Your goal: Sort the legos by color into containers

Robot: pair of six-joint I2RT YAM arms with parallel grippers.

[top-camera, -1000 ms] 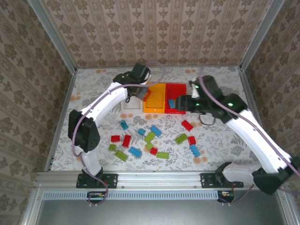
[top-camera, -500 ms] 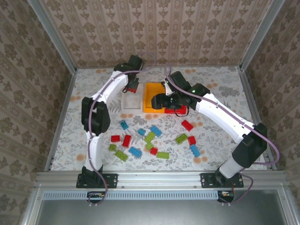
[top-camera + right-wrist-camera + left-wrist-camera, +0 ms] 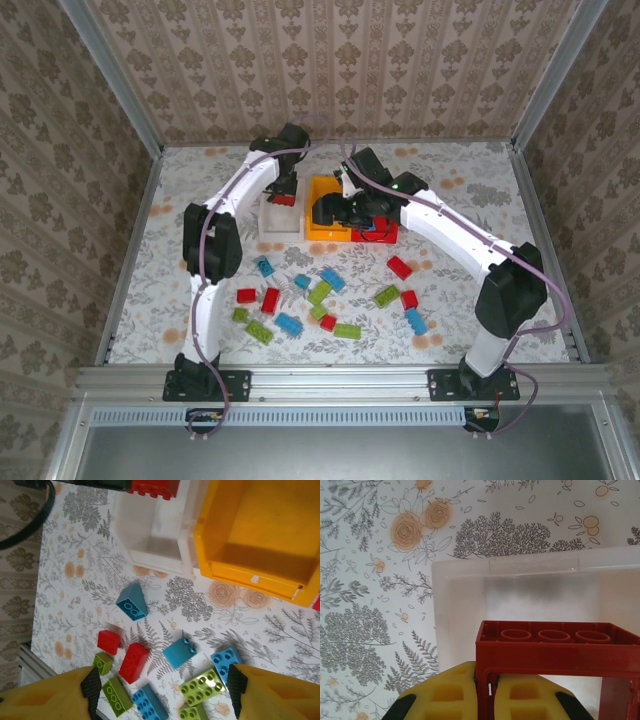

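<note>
While the left gripper point(image 3: 487, 682) holds a red brick point(image 3: 555, 647) over the white bin point(image 3: 510, 565), its jaws are clenched on one wall of the brick. The brick's hollow underside is turned toward the wrist camera. Seen from above, that arm reaches to the far end of the white bin, which stands at the left of a row of three on the flowered desk point(image 3: 470, 190). The yellow bin point(image 3: 250, 575) sits in the middle, just beside the white one, and the red bin point(image 3: 388, 236) is at the right.

The right gripper point(image 3: 160, 692) hovers over the yellow bin, its arm crossing above the red bin, its jaws released and spread wide. A blue brick point(image 3: 372, 227) shows in the red bin, just beneath that arm.

Nearer the arm bases, loose bricks point(image 3: 320, 300) in red, lime green and blue lie scattered across the desk, apart from the bins. In the right wrist view, a tilted blue piece point(image 3: 132, 602) lies closest to the white bin's near corner. Below it, two red pieces point(image 3: 132, 662) rest beside small green ones point(image 3: 103, 662). More blue pieces point(image 3: 179, 652) and a long green brick point(image 3: 202, 686) lie between the spread fingers point(image 3: 50, 697). The held red brick appears at the top edge of that view, above the white bin.
</note>
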